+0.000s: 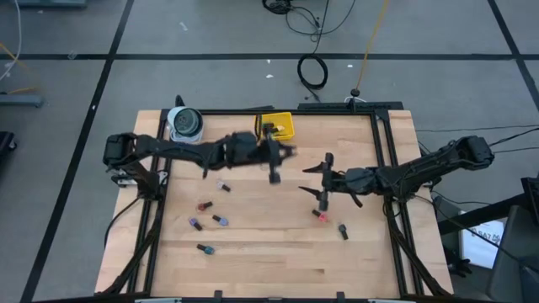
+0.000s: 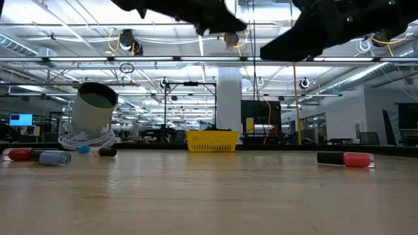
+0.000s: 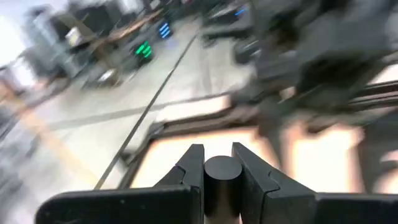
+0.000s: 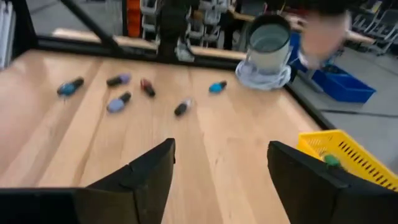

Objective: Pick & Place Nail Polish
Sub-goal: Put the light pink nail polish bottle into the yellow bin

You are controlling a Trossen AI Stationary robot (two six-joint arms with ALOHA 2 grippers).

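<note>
Table [image 1: 278, 261] left side, high view: tape roll [image 1: 185, 124] sits at the back-left corner, loose white cord piled at its base in the low view. In front of it, a scatter of nail polish bottles lying flat on the wood: one with a pale body [image 1: 223, 186], a red one [image 1: 204, 205], a purple one [image 1: 195, 224], a blue-ish one [image 1: 220, 220], and one nearest the front edge [image 1: 205, 249], all apart from each other. Left arm reaches from the left edge across to mid-table; left gripper [image 1: 274, 165] is raised off the surface, just in front of the yellow tray [image 1: 278, 126] at the back centre. Left wrist view shows its fingers [image 3: 189, 168] clamped around a dark round cap [image 3: 221, 174], so it's holding a bottle; body colour can't be made out. Tray has a small green item inside [image 4: 331, 160], seen from the right wrist. Right of centre: right gripper [image 1: 322, 181] is up off the table, fingers [image 4: 152, 168] spread wide, nothing between them. Just in front of it lie a red bottle [image 1: 320, 215] and a darker one [image 1: 343, 231], neither touched. Right arm comes in from the right edge.
</note>
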